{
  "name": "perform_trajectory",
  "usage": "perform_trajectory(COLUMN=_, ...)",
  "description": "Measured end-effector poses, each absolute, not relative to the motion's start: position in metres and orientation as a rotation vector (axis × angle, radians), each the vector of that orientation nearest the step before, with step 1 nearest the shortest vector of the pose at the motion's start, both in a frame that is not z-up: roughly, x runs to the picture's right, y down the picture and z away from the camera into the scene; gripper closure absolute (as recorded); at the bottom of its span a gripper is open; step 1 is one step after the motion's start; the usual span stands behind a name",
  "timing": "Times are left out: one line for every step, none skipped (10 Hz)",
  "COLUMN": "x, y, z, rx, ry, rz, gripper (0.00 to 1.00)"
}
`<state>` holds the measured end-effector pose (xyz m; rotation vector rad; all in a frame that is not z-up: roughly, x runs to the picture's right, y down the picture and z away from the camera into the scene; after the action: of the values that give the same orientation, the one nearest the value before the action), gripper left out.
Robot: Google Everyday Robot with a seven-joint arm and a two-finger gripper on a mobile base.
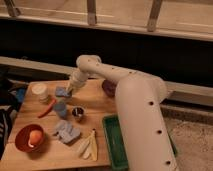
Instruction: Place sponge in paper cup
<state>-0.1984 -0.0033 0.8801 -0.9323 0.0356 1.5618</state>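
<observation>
My pincer [69, 90] is over the back-left of the table [50, 159], right at the sponge [62, 92], w/ its tip on the sponge's 3 o'clock edge. Can't tell if the pincer is spread or pinching the sponge, nor if the sponge rests on the wood or hangs just clear of it. The paper cup [40, 92] stands upright at 9 o'clock of the sponge, near but apart.

What could go wrong, as I judge it:
- Weak hold: the block is soft, so a shallow pinch on one edge may let it sag or slip out en route to the cup.
- Tight fit: sponge looks approx as wide as the cup mouth. If it arrives flat or off-centre it may perch on the rim, not drop in.
- Light cup: a low sideways approach could nudge or tip it.
- Clutter: the blue-grey cup [60, 108] sits at 6 o'clock of the sponge and a red pepper [47, 106] at 7 o'clock, so a drop would likely land among them, or in the wrong cup.
</observation>
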Motion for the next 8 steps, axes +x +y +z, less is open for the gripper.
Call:
perform_trajectory(x=-0.202, y=-0.013, z=0.870, rx=-0.911, ry=0.001, rz=1.552, gripper=1.00)
perform_trajectory(x=-0.203, y=-0.022, z=0.860, rx=-0.891, ry=-0.030, rz=1.543, gripper=1.00)
perform_trajectory(x=-0.208, y=-0.029, z=0.854, rx=-0.878, ry=-0.055, rz=1.525, gripper=1.00)
perform_trajectory(x=-0.217, y=-0.037, z=0.847, rx=-0.867, ry=-0.088, rz=1.497, gripper=1.00)
perform_trajectory(x=-0.227, y=-0.043, z=0.843, rx=-0.862, ry=-0.112, rz=1.474, gripper=1.00)
perform_trajectory(x=-0.235, y=-0.050, z=0.839, rx=-0.859, ry=-0.135, rz=1.457, gripper=1.00)
perform_trajectory(x=-0.248, y=-0.056, z=0.836, rx=-0.860, ry=-0.160, rz=1.429, gripper=1.00)
perform_trajectory(x=-0.267, y=-0.063, z=0.833, rx=-0.868, ry=-0.190, rz=1.395, gripper=1.00)
